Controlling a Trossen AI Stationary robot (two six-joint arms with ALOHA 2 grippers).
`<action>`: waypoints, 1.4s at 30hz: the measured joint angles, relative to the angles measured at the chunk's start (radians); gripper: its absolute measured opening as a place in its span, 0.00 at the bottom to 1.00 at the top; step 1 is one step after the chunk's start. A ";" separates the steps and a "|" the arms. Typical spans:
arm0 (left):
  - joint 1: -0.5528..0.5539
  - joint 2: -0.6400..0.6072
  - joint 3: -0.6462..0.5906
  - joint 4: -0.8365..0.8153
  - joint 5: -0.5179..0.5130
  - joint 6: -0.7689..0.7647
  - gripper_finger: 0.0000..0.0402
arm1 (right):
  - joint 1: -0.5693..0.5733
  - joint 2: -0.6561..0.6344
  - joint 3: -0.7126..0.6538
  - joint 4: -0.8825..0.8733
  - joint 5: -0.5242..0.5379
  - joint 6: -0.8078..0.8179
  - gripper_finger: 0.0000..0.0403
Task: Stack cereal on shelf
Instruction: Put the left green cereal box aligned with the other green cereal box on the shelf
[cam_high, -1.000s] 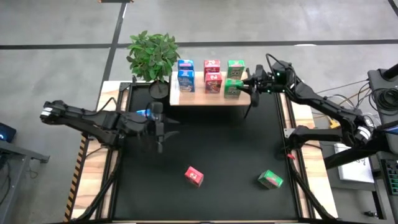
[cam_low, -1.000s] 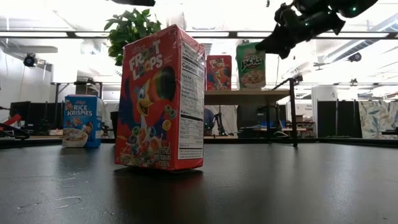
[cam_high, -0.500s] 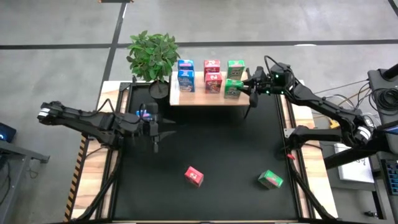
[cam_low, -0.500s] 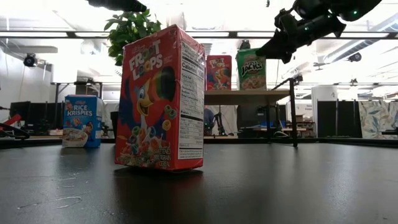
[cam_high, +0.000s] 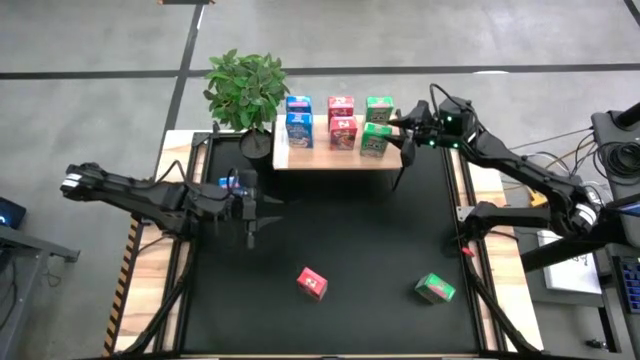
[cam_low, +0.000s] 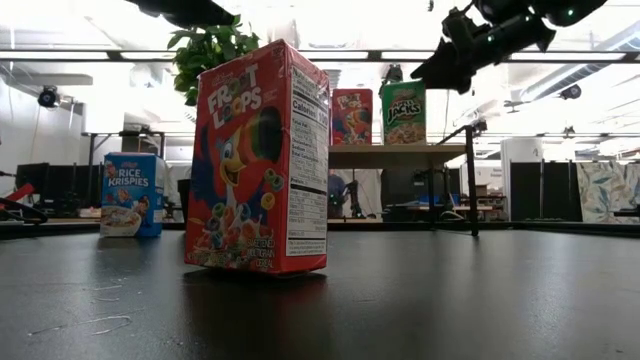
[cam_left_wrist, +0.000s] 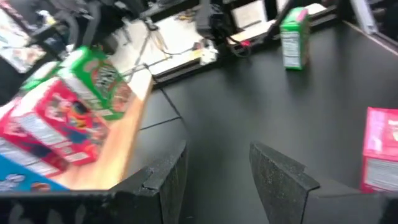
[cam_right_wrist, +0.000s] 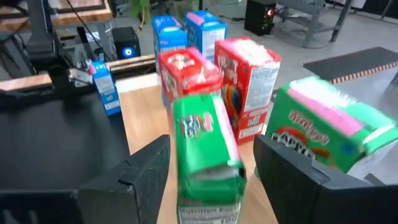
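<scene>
The light-wood shelf (cam_high: 335, 158) stands at the table's far edge and carries two blue cartons (cam_high: 298, 117), two red cartons (cam_high: 342, 120) and two green ones. The front green carton (cam_right_wrist: 205, 149) stands upright on its base at the shelf's right end. My right gripper (cam_high: 400, 135) is open, with one finger (cam_right_wrist: 140, 180) on each side of that carton and a narrow gap at both. My left gripper (cam_left_wrist: 214, 180) hovers open over the mat's left part with nothing in it. On the mat stand a blue carton (cam_low: 130, 193), a red carton (cam_high: 312, 282) and a green carton (cam_high: 435, 289).
A potted plant (cam_high: 245, 88) stands at the shelf's left end. The second green carton (cam_high: 379, 108) is just behind the one between my right fingers. The blue carton (cam_high: 232, 183) sits close beside my left arm. Bare black mat (cam_high: 350, 230) lies between shelf and loose cartons.
My right gripper has opened and let go of the front green carton. The carton was tilted in the grip and now stands upright on the shelf. My left gripper has sunk a little over the mat and stays open.
</scene>
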 joint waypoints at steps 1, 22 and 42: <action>0.000 0.001 -0.012 0.014 0.010 0.000 0.39 | 0.000 -0.002 0.013 -0.012 0.000 0.006 0.56; -0.005 0.003 -0.181 0.340 0.025 -0.053 0.39 | 0.444 0.024 0.128 -0.192 0.311 0.044 0.23; -0.005 0.003 -0.205 0.339 0.024 -0.034 0.39 | 0.508 0.316 0.144 -0.243 0.895 -0.047 0.02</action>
